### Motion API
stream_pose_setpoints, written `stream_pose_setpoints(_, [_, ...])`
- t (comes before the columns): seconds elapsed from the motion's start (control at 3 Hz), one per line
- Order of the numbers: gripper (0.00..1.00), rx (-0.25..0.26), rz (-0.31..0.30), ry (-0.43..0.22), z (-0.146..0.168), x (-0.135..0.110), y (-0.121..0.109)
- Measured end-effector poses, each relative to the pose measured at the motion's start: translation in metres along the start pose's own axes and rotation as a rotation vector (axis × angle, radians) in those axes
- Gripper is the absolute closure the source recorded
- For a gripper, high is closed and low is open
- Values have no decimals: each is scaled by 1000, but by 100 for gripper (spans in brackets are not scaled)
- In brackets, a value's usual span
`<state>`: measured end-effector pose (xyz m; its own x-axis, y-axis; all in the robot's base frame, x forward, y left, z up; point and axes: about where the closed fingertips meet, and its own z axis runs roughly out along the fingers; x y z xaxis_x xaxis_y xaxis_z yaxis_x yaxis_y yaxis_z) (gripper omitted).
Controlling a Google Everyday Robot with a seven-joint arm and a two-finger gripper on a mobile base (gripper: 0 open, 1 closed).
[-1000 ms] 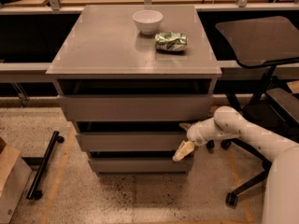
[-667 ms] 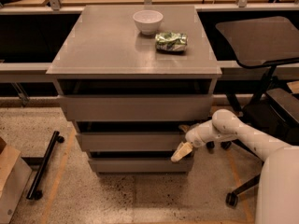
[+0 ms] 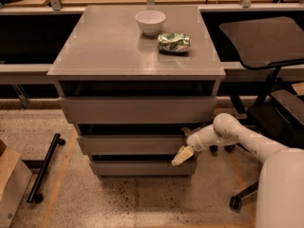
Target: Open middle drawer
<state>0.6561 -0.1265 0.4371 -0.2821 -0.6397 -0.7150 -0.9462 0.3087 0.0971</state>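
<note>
A grey cabinet with three handleless drawers fills the middle of the camera view. The middle drawer is the second one, a wide plain grey front. It stands out a little from the cabinet, with a dark gap above it. My gripper is at the drawer's right end, at its lower front edge, on the white arm that comes in from the right.
A white bowl and a crumpled green bag lie on the cabinet top. A black office chair stands at the right. A black wheeled bar and a cardboard box are on the floor at the left.
The gripper has shifted slightly to the left along the middle drawer's right end. The drawer's position looks about the same.
</note>
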Motion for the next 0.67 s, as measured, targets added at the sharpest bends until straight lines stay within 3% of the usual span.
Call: stream_pose_setpoints(0.67, [41, 0, 0, 0, -3, -3, 1])
